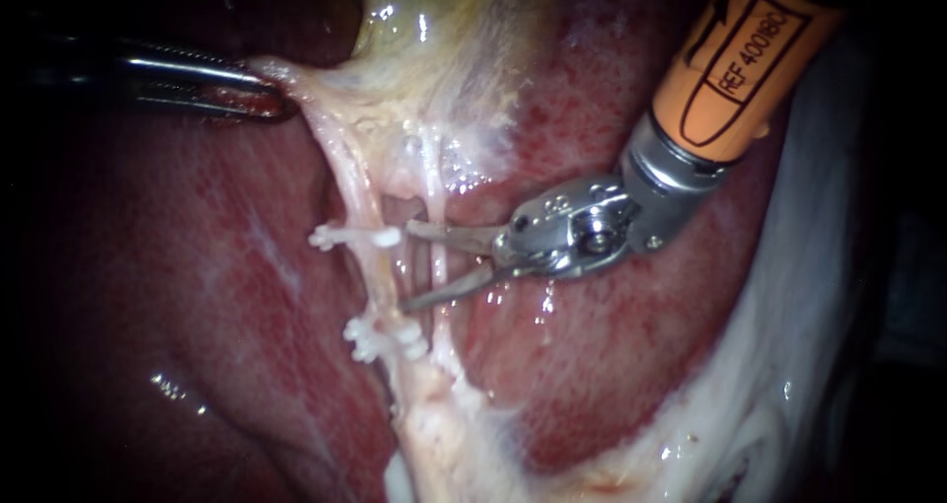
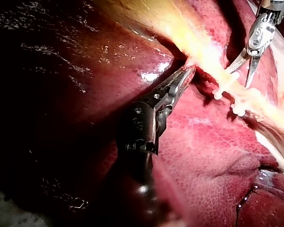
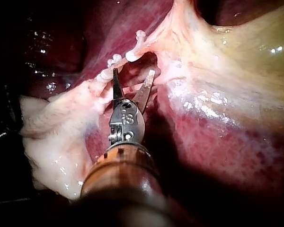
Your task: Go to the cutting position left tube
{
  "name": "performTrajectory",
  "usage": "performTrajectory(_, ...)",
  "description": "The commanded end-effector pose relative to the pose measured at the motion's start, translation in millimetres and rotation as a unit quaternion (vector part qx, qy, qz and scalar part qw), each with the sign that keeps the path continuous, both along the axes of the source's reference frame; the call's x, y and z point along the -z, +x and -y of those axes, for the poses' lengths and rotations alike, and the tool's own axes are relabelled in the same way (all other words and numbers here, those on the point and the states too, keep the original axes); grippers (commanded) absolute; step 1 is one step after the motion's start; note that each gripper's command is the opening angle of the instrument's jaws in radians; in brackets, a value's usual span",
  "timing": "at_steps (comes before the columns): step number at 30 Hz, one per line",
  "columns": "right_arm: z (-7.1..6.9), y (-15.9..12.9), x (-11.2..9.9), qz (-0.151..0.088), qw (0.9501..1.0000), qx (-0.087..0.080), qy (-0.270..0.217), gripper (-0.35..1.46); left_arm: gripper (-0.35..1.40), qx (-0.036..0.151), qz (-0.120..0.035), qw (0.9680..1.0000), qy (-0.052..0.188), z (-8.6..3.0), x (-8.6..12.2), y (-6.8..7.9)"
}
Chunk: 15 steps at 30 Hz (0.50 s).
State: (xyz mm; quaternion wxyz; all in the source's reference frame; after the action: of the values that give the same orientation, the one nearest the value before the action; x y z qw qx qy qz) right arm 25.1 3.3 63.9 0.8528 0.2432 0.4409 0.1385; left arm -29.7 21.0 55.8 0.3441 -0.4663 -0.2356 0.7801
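Gaping right tool (image 1: 406, 267) beside left tube (image 1: 374, 271).

Mottled dark-red liver (image 1: 641, 365), pale yellow gallbladder (image 1: 444, 39), white clips (image 1: 355, 237), orange-and-silver right instrument (image 1: 406, 268).

The wet, dark red liver (image 1: 197, 306) spreads across left and right. The yellowish gallbladder (image 1: 434, 39) lies at the far centre. Whitish fatty tissue (image 1: 779, 365) borders the right.

liver (image 1: 222, 296) — wet, glossy | clips (image 1: 355, 237): white plastic | right instrument (image 1: 407, 268) — shiny metal
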Motion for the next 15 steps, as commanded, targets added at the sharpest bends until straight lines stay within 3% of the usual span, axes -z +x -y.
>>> performTrajectory(1,0.1,-0.2,-0.2,-0.008,0.9999,0.007,0.010,1.11,-0.35,0.000,0.000,1.0000,0.000,0.0,0.0,0.0)
performTrajectory(11,0.2,-0.8,-0.3,-0.044,0.9966,0.015,0.068,1.11,-0.35,0.001,-0.001,1.0000,-0.001,0.0,0.0,0.1)
performTrajectory(15,0.6,-0.8,-0.7,-0.056,0.9940,0.028,0.090,1.11,-0.35,0.001,-0.001,1.0000,-0.001,0.0,0.0,0.1)
